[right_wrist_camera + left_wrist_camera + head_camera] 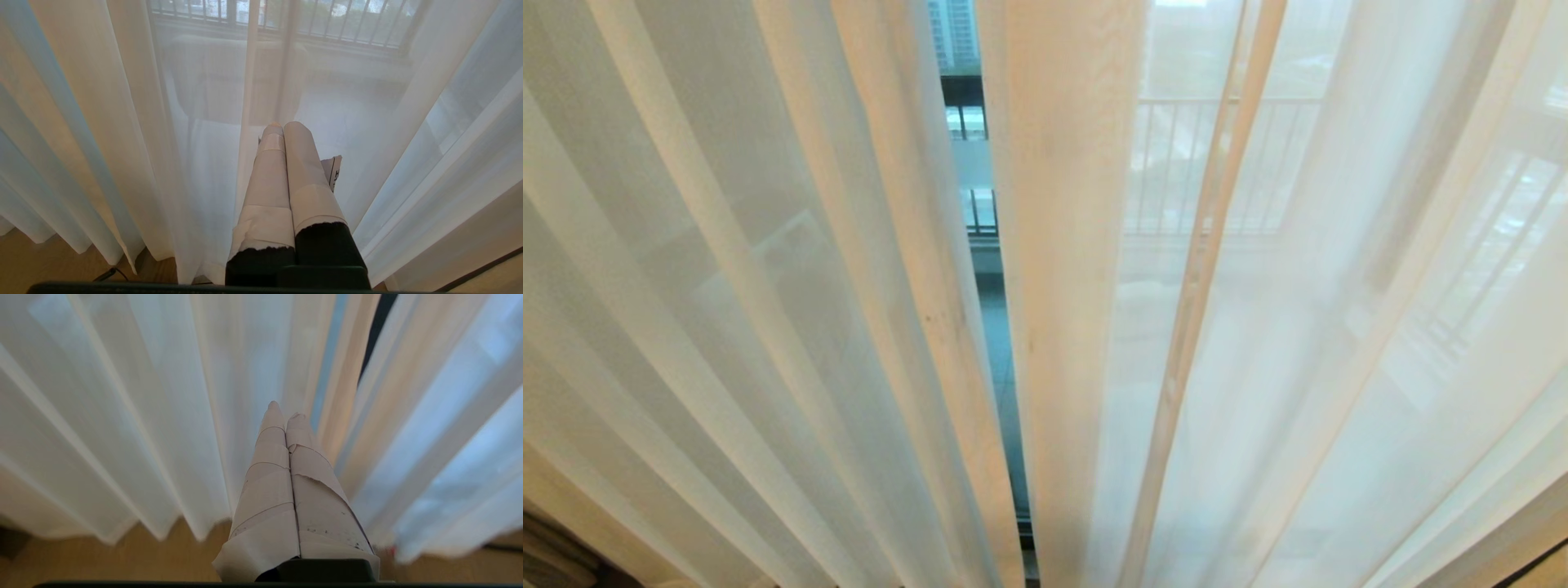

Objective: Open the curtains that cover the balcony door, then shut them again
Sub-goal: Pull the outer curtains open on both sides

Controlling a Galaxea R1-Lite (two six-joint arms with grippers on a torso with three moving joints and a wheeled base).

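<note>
The curtains [768,286], sheer pleated white, hang nearly drawn; left gripper [286,412] and right gripper [284,127], both tape-wrapped, are pressed together, holding nothing.

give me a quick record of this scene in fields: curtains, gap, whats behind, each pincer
curtains: sheer white curtains drawn, hanging to the wooden floor
gap: narrow slit between the two panels
behind: balcony railing seen through the fabric
left pincer: shut, holding nothing, pointing at the folds near the slit
right pincer: shut, holding nothing, in front of the sheer
</note>
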